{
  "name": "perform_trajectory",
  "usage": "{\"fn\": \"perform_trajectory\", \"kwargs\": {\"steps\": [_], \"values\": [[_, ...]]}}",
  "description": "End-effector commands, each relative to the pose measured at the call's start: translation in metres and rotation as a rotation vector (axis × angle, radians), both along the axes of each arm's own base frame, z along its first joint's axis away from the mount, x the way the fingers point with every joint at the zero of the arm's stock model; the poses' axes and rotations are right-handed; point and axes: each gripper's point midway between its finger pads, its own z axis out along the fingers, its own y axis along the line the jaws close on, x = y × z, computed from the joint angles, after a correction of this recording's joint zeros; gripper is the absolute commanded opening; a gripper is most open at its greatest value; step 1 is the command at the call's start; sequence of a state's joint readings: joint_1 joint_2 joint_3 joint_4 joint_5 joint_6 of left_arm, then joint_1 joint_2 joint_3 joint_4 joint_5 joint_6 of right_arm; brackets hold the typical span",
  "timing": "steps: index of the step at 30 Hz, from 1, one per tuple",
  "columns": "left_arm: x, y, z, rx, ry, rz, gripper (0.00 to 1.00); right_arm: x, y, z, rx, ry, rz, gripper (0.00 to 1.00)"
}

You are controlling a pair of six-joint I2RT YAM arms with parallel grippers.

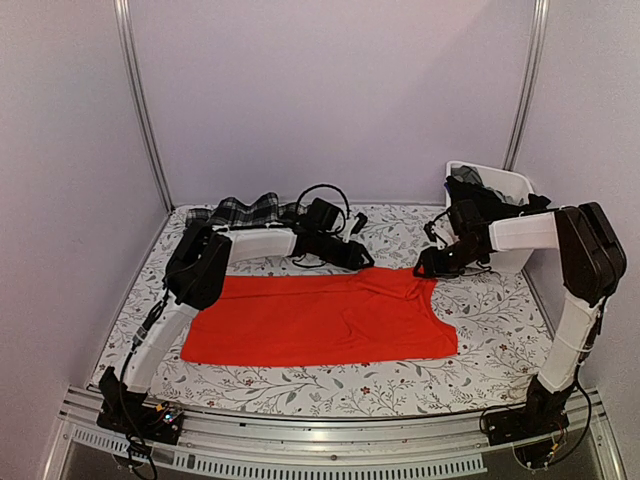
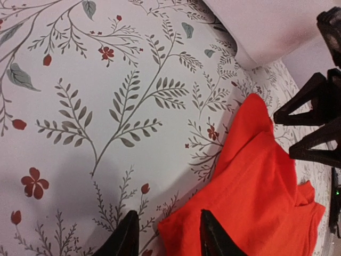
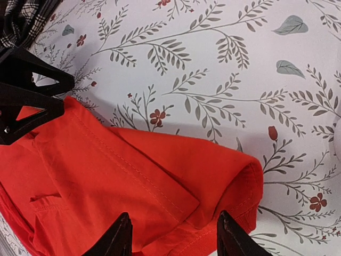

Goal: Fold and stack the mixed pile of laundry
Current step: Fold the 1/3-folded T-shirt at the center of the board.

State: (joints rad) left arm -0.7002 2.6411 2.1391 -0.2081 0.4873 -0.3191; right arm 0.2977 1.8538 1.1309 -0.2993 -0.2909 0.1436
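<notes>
1. Nearest the arm bases, the orange-red garment (image 1: 320, 320) is being kept spread flat across the middle of the floral tablecloth (image 1: 300, 388), long side facing the arms.
2. At that garment's far edge, the left gripper (image 2: 168, 213) is being held with its jaws spread apart, and a corner of the orange cloth is being straddled by them. Nothing is being clamped. Whether the tips are being pressed onto the cloth can't be told.
3. Just to the right, the right gripper (image 3: 173, 214) is likewise being held wide apart over a rolled-over fold at the strap end. Nothing is being squeezed there either.
4. Best guess: a two-point pinch on the far edge is being lined up for a fold toward the front.
5. What could go wrong:
   - On the left, the tablecloth could get pinched along with the corner, since so little cloth is being straddled.
   - On the right, only the top layer of the roll could get caught, so the fold would come out crooked.
   - With uneven grips, the cloth could get skewed or dropped.
6. Farthest back, the plaid garment (image 1: 240, 211) is being left bunched at the far left, and dark garments (image 1: 470, 182) are being left in the white bin (image 1: 515, 185) at the far right, so most of the pile is not yet being handled.
</notes>
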Motion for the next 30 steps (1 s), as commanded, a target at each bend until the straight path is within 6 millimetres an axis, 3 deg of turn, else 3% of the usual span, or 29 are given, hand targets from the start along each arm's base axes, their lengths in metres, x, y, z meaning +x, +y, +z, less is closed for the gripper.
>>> {"fn": "perform_trajectory", "kwargs": {"steps": [1,4,12,17,21,27,30], "values": [[-0.002,-0.006,-0.002,-0.016,0.018,-0.013,0.33,0.006,0.010,0.009,0.062,-0.009,0.016,0.51],[-0.002,-0.007,-0.001,-0.027,0.022,-0.016,0.27,0.006,0.015,0.004,0.081,0.010,0.026,0.46],[-0.003,-0.006,-0.007,-0.020,0.034,-0.013,0.25,-0.002,0.016,-0.008,0.097,0.046,0.032,0.40],[-0.001,-0.006,-0.007,-0.019,0.034,-0.005,0.33,-0.003,0.012,-0.024,0.071,0.076,0.008,0.50],[-0.001,-0.006,-0.008,-0.017,0.035,-0.005,0.35,0.000,0.012,-0.026,0.070,0.082,-0.001,0.50],[0.000,-0.007,-0.005,-0.023,0.031,-0.010,0.29,0.001,0.018,-0.017,0.101,0.071,0.028,0.34],[0.000,-0.010,0.003,-0.038,0.018,-0.019,0.21,0.002,0.022,-0.003,0.127,0.042,0.043,0.25]]}}
